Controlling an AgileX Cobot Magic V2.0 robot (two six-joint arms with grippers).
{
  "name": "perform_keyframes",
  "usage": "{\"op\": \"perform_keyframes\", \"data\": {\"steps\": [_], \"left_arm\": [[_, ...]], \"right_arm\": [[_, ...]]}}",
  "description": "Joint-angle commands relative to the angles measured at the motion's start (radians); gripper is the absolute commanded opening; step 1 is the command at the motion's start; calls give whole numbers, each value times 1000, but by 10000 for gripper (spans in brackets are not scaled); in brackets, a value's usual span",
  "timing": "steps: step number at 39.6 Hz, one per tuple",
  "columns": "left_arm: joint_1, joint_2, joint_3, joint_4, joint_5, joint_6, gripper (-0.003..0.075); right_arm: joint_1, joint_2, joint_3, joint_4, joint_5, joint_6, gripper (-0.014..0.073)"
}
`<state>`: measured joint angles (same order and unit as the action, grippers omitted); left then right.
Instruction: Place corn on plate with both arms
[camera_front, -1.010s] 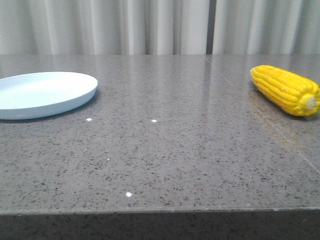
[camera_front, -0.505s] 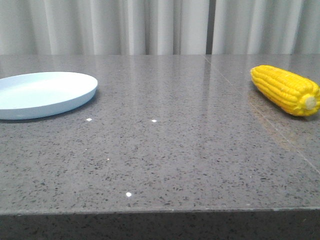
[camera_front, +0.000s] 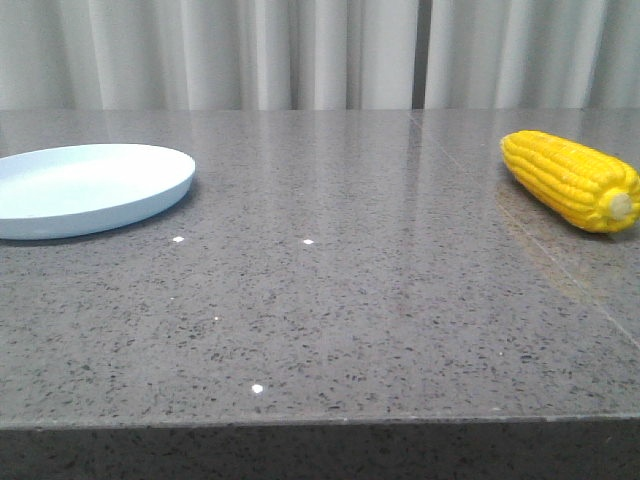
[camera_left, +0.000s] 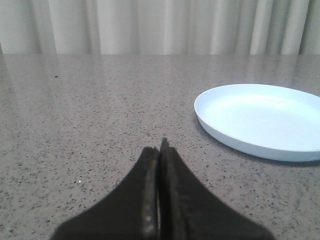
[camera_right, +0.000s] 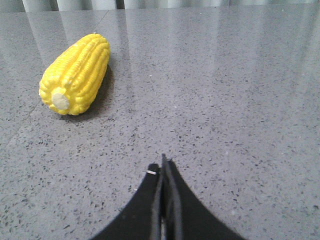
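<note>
The yellow corn (camera_front: 572, 180) lies on the grey stone table at the far right, its pale stub end toward the camera. It also shows in the right wrist view (camera_right: 76, 73). The pale blue plate (camera_front: 90, 186) sits at the far left and is empty; it also shows in the left wrist view (camera_left: 265, 120). My left gripper (camera_left: 159, 150) is shut and empty, high over the table, short of the plate and to one side of it. My right gripper (camera_right: 163, 167) is shut and empty, short of the corn and off to its side. Neither gripper shows in the front view.
The grey speckled table (camera_front: 330, 300) has its front edge close to the camera. A seam in the stone (camera_front: 560, 285) runs diagonally near the corn. White curtains (camera_front: 300, 50) hang behind the table.
</note>
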<state>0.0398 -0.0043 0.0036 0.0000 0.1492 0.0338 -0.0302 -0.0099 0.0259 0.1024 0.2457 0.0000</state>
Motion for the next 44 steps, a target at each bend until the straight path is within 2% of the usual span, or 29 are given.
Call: {"op": "perform_keyframes", "data": {"steps": [1, 23, 29, 34, 38, 44], "left_arm": [[1, -20, 5, 0, -84, -3, -20], [1, -20, 5, 0, -134, -3, -20], [1, -20, 5, -18, -321, -3, -20], [1, -20, -23, -23, -501, -10, -20], [1, -18, -108, -23, -429, -15, -20], [1, 28, -291, -23, -173, -15, -20]], "right_arm": [[-5, -17, -4, 2, -84, -15, -69], [-5, -17, -4, 2, -112, -15, -69], [-5, -17, -15, 2, -186, -15, -69], [-5, -17, -91, 2, -195, -15, -69], [-5, -17, -186, 2, -149, -15, -69], [-5, 27, -365, 2, 7, -15, -68]]}}
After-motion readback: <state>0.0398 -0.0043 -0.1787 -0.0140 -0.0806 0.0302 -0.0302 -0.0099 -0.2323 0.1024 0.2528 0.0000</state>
